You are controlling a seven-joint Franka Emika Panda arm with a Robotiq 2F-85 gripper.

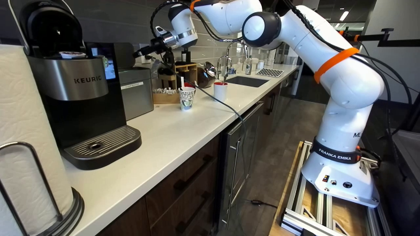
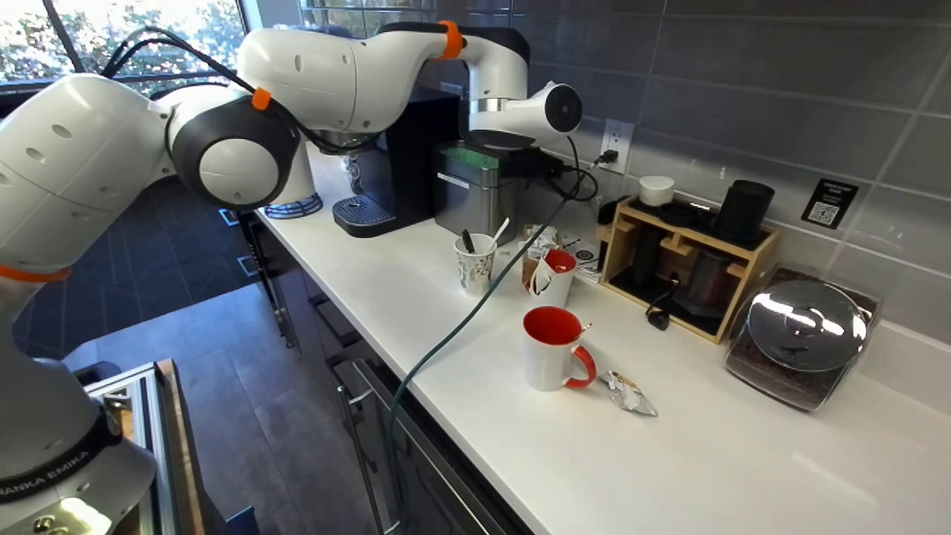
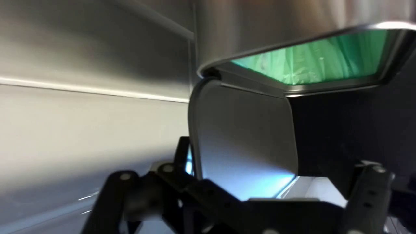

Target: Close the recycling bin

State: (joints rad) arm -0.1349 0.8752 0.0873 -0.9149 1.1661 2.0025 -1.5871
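the bin (image 1: pixel 137 93) stands on the counter (image 2: pixel 669 461), just beside the coffee maker (image 1: pixel 93 80) and near the wall (image 2: pixel 743 89). its lid (image 3: pixel 243 123) is raised, and the wrist view shows a green liner (image 3: pixel 318 58) in the opening. the gripper (image 3: pixel 274 159) is up by the bin with its two fingers spread well apart; in the wrist view the lid shows between them, one finger (image 3: pixel 182 151) overlapping its edge. whether that finger touches the lid cannot be told. the arm (image 2: pixel 319 82) reaches over the counter in both exterior views. in an exterior view a paper cup (image 2: pixel 475 273) holding a stirrer (image 2: pixel 501 232) stands near the bin, and farther along is a mug (image 2: pixel 546 368) with a red handle, a crumpled wrapper (image 2: pixel 630 395) just beside it. a rack (image 2: pixel 750 281) and a jar (image 2: pixel 806 327) stand by the wall. a cable (image 2: pixel 446 342) hangs across the counter and over its edge.
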